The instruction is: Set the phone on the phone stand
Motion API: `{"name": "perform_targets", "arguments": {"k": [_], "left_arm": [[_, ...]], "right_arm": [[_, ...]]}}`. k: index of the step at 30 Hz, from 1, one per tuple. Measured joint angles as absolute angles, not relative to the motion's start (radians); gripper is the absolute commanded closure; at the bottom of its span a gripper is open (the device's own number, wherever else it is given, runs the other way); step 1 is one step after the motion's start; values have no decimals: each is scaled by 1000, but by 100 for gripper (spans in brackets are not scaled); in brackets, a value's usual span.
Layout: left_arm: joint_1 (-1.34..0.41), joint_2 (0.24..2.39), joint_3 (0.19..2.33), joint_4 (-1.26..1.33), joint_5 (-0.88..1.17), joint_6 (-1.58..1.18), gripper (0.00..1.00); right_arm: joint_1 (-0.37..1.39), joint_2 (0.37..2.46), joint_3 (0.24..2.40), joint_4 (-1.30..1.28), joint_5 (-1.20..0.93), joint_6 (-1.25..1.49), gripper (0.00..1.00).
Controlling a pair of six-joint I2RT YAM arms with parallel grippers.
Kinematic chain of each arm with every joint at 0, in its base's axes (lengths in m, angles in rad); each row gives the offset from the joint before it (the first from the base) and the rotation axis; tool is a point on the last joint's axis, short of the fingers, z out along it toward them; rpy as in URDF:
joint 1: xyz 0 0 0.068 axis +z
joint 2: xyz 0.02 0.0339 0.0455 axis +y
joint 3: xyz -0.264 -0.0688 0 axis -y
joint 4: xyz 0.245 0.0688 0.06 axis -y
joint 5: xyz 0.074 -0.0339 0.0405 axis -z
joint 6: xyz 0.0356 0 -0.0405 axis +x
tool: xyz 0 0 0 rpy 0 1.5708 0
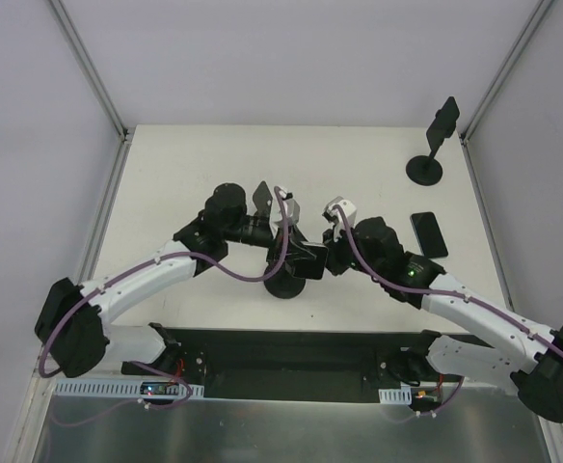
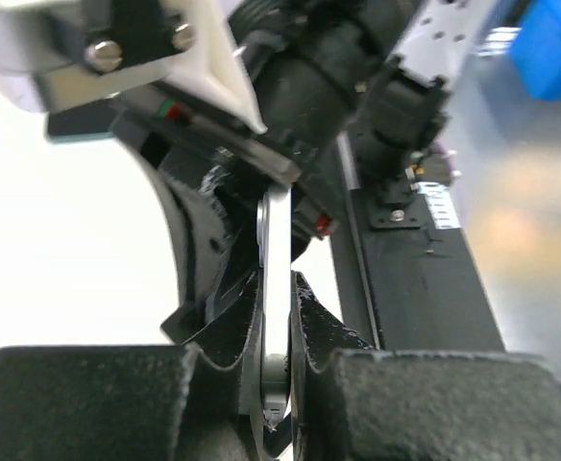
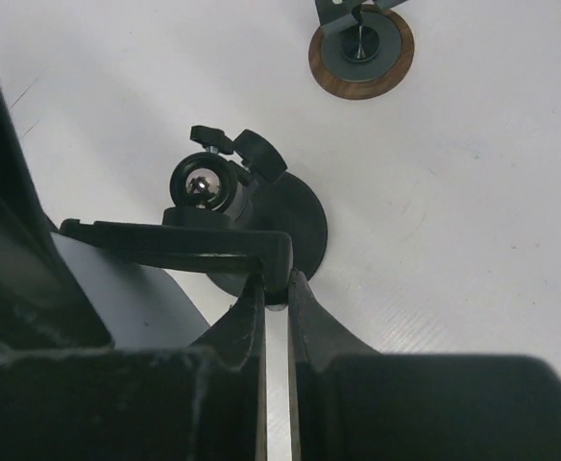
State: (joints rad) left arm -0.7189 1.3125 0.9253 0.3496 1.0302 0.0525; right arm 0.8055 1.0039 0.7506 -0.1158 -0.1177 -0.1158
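Phone (image 1: 428, 233) lies flat and dark on the white table (image 1: 166, 174), at about 3 o'clock from the middle of the overhead view, with nothing touching it. Both arms meet at the table's centre around the phone stand (image 1: 283, 283), a black stand with a round base and a flat plate on top.

The left gripper (image 2: 279, 288) reaches in from 9 o'clock. Its wrist camera shows the jaws drawn nearly together, pinching a thin pale plate (image 2: 274, 240) seen edge-on; this appears to be part of the stand.

The right gripper (image 3: 275, 283) comes in from 3 o'clock. Its jaws are also narrow, with only a slim gap, and their tips close on the rounded corner of the stand's black plate. Behind that plate are the stand's round knob (image 3: 204, 184) and its base.

The right arm's dark wrist and forearm sit between the stand and the phone, just to the phone's left. A purple cable (image 1: 253, 275) loops from the left arm down beside the stand's base.

A second stand (image 1: 426, 169), with a round base and a tilted holder on a post, is at 2 o'clock near the far right corner, well apart from the grippers and just beyond the phone. A different stand, with a brown-rimmed base, shows at 12 o'clock in the right wrist view.
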Motion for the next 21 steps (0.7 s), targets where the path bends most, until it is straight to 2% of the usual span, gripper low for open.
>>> {"name": "perform_targets", "arguments": {"k": [3, 6, 8, 13, 14, 18, 19, 20, 21], "left_arm": [[-797, 1188, 847, 283, 740, 72, 100], [-912, 1100, 785, 255, 419, 91, 100], [-973, 1090, 773, 255, 289, 104, 100], [-1060, 1137, 721, 318, 64, 176, 100], [-1072, 1173, 704, 372, -35, 169, 100], [-1078, 1245, 701, 500, -94, 123, 100], [-1082, 1254, 705, 519, -99, 117, 100], [-1083, 1264, 708, 537, -99, 112, 100], [-1084, 1269, 712, 550, -98, 100, 100]], "right_arm": [[917, 973, 727, -109, 87, -60, 100], [1082, 938, 707, -127, 391, 36, 100], [1185, 950, 707, -140, 617, 115, 100], [1355, 1086, 746, -163, 1120, 191, 100], [1383, 1116, 766, -183, 1164, 167, 100], [1399, 1182, 782, -191, 1342, 238, 100], [1399, 1185, 789, -208, 1366, 254, 96], [1399, 1187, 798, -234, 1382, 270, 87], [1399, 1185, 806, -255, 1393, 277, 64]]}}
